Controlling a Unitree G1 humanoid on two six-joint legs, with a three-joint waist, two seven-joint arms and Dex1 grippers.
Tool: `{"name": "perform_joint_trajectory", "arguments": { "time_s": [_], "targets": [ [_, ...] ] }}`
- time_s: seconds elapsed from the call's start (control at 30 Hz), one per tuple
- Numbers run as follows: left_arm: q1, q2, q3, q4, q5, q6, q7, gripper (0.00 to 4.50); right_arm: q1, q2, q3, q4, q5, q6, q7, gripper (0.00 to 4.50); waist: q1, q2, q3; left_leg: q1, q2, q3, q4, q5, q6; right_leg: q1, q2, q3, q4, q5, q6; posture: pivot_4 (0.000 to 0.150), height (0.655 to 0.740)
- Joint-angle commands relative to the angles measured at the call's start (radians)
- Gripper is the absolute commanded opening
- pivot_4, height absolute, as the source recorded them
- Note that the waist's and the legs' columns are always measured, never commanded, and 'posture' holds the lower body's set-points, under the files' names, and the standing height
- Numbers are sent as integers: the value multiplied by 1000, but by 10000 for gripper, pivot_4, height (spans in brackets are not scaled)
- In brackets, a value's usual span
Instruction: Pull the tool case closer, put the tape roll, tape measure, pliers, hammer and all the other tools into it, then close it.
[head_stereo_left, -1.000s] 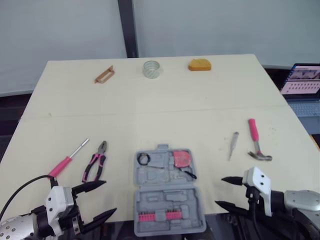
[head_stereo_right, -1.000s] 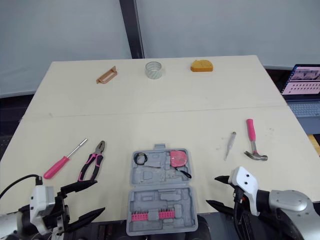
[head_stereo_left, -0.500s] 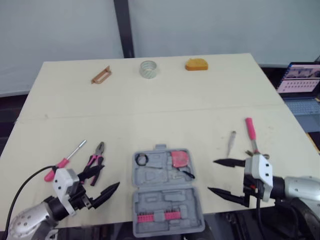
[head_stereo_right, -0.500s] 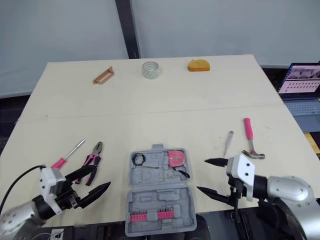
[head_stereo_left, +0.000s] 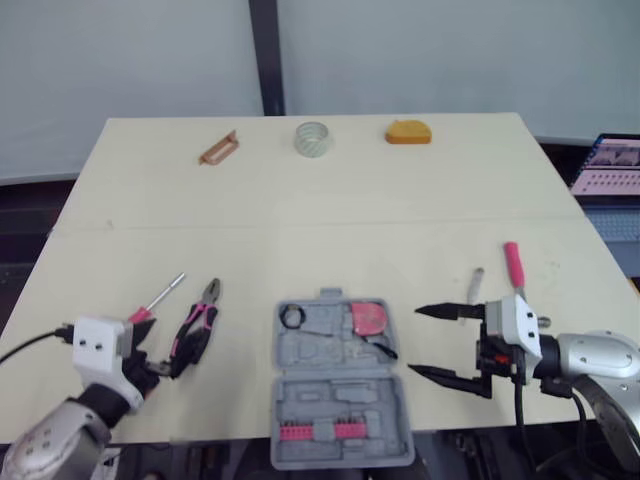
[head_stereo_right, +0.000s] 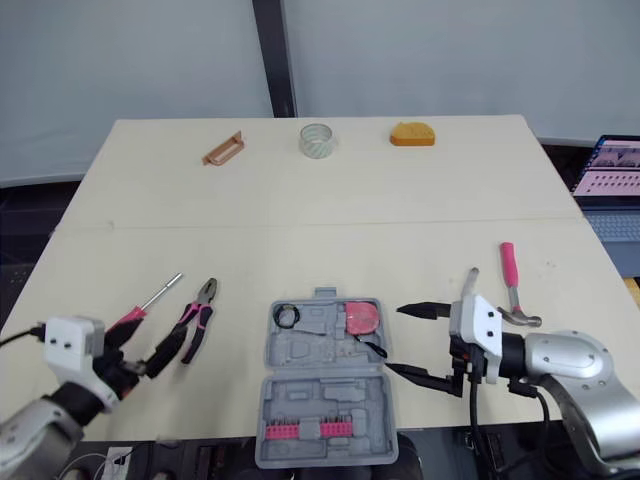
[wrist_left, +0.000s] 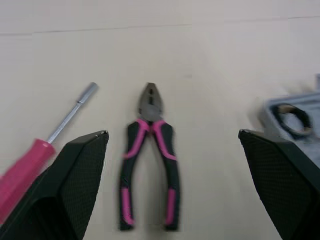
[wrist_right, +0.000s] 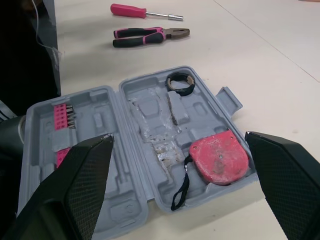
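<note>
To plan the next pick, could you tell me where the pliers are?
In the head views, the pliers lie left, between the screwdriver and the tool case.

Swung the left gripper (wrist_left: 172, 133) in from the near edge of the table (head_stereo_left: 300, 200) and forward to the pliers (wrist_left: 149, 107), spread fingers now flanking the handles, one beside the screwdriver (wrist_left: 30, 160). Carried the right gripper (head_stereo_left: 414, 340) inward from near the hammer (head_stereo_left: 513, 265) to just beside the tool case (head_stereo_left: 340, 390), spread wide.
</note>
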Motion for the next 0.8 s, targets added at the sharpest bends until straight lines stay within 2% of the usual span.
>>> {"name": "perform_joint_trajectory", "arguments": {
  "time_s": [0.03,0.3,0.8],
  "targets": [
    [-62,44,2,69,13,56,1,45000,-8,-15,-9,-6,12,2,9,44524,-3,0,0,0,0,0,-1,0,0,0,0,0,-1,0,0,1500,7400],
    [-223,111,-156,273,136,55,-54,45000,4,-17,-25,-34,10,21,-18,44524,-4,0,0,0,0,0,-1,0,0,-1,1,0,0,0,0,1500,7400],
    [-302,40,-289,387,246,32,-74,45000,46,-23,-47,-77,3,39,-59,44524,4,0,0,1,0,1,-1,0,-1,-1,1,1,0,0,0,1500,7400]
  ]
}}
